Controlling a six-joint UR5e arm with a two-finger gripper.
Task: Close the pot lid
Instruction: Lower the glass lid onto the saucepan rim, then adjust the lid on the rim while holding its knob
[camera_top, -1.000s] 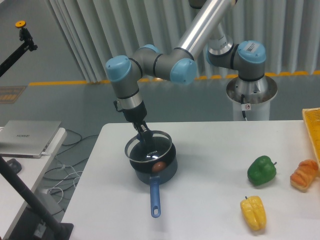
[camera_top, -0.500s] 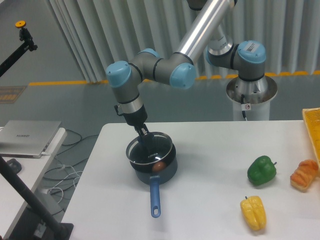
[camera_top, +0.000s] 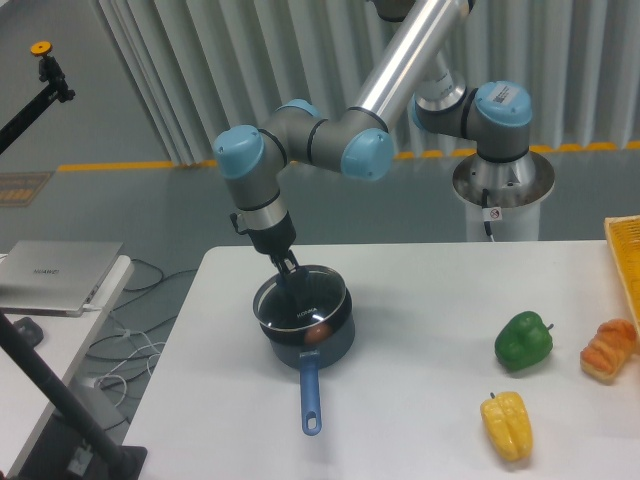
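Observation:
The dark navy pot (camera_top: 305, 330) stands on the white table left of centre, its lighter-blue handle (camera_top: 310, 395) pointing toward the front edge. A reddish-brown round item shows inside it near the handle side. The clear glass pot lid (camera_top: 300, 300) with its thin metal rim is held nearly flat over the pot's mouth, its white lettering visible. My gripper (camera_top: 293, 277) comes down from the upper left and is shut on the lid's centre knob, which its fingers hide.
A green bell pepper (camera_top: 524, 340), a yellow bell pepper (camera_top: 508, 424) and an orange-brown bread roll lie at the table's right. A yellow crate (camera_top: 625, 250) sits at the right edge. A laptop (camera_top: 55, 275) rests on a side table to the left.
The lid was tilted with its left rim raised; it has come down a little but isn't yet seated on the pot. The gripper moved slightly right and down with it.

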